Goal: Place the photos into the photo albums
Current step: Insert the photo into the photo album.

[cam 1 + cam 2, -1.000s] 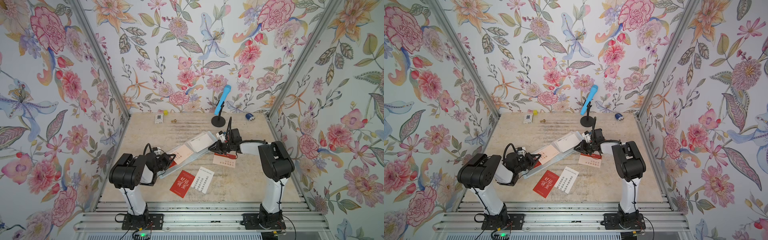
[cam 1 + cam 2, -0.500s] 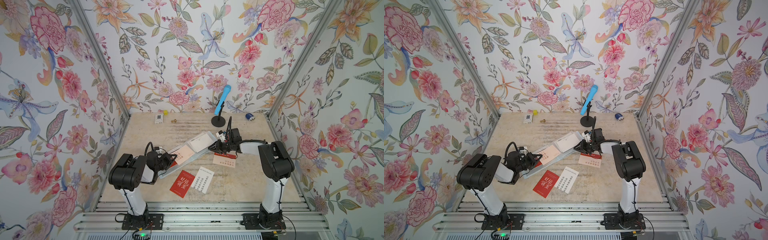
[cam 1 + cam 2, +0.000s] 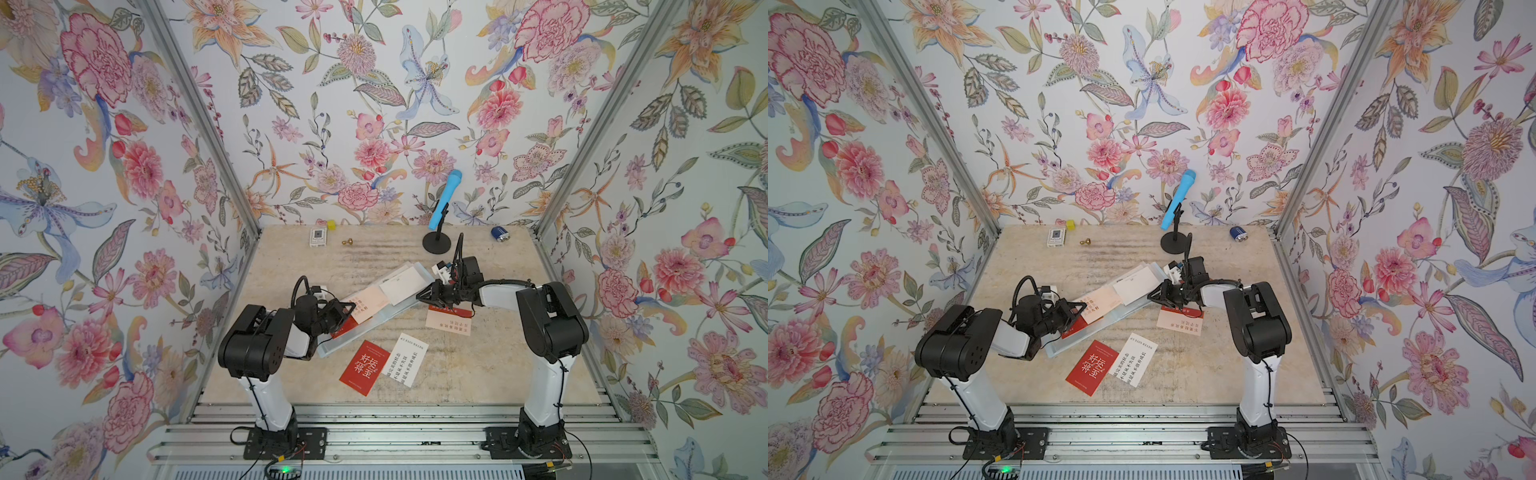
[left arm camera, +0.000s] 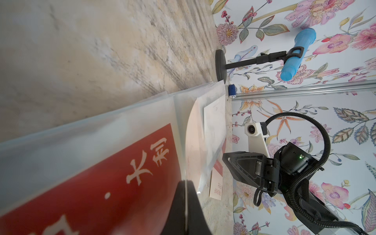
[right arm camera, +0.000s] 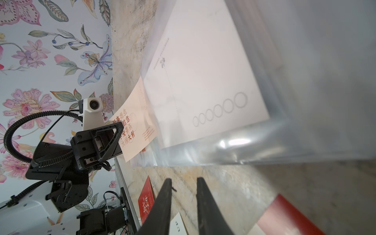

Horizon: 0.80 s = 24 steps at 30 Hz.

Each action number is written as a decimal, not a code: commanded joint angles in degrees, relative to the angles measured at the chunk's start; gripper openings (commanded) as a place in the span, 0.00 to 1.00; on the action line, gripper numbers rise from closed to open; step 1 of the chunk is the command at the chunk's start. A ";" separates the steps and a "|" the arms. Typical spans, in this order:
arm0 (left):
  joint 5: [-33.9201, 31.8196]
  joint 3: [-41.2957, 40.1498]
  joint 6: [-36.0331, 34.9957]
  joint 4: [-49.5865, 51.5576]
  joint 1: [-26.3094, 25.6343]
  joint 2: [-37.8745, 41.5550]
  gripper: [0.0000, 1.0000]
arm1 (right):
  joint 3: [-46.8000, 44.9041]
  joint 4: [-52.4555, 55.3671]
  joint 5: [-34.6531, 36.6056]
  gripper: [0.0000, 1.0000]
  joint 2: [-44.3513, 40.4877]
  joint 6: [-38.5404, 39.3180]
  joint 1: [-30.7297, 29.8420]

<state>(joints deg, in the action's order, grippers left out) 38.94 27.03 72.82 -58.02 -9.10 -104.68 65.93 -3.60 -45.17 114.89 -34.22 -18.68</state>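
Observation:
The pale blue photo album [image 3: 371, 331] [image 3: 1100, 332] lies open and aslant mid-table, clear sleeves up. One sleeve holds a white photo [image 3: 401, 284] [image 5: 203, 81], another a red photo [image 3: 347, 328] [image 4: 112, 183]. My left gripper [image 3: 351, 309] [image 3: 1081, 309] [image 4: 185, 183] is shut on the edge of a pale pink photo [image 3: 365, 303] [image 5: 132, 132] that bows into a sleeve mouth. My right gripper [image 3: 419, 295] [image 3: 1152, 293] [image 5: 184, 180] hovers at the album's right edge, jaws slightly open and empty, over another pink photo [image 3: 449, 322]. A red photo [image 3: 365, 368] and a white photo [image 3: 405, 365] lie loose in front.
A blue microphone [image 3: 444, 199] on a black stand [image 3: 436, 241] rises at the back, close behind my right wrist. Along the back wall sit a small white box [image 3: 318, 237], a yellow cube [image 3: 331, 225], a small brass piece [image 3: 347, 241] and a blue cylinder [image 3: 500, 232].

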 commanded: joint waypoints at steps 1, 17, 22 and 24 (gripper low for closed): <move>0.18 1.14 -1.69 1.15 -0.81 -1.27 0.00 | -0.46 1.09 -0.23 0.25 -0.01 1.30 -0.31; 0.08 4.81 -1.54 0.97 -3.00 -4.59 0.00 | -0.31 1.27 -0.41 0.25 0.16 1.24 -0.64; -0.13 6.29 -1.45 1.33 -3.57 -5.22 0.00 | -0.49 1.30 -0.43 0.25 0.06 1.18 -0.64; -0.22 6.95 -1.45 1.50 -3.91 -5.59 0.00 | -0.55 1.23 -0.39 0.25 0.06 1.25 -0.66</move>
<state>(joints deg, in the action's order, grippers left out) 38.79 32.47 72.38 -56.62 -12.10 -109.01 65.91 -3.57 -45.17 114.89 -34.22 -18.79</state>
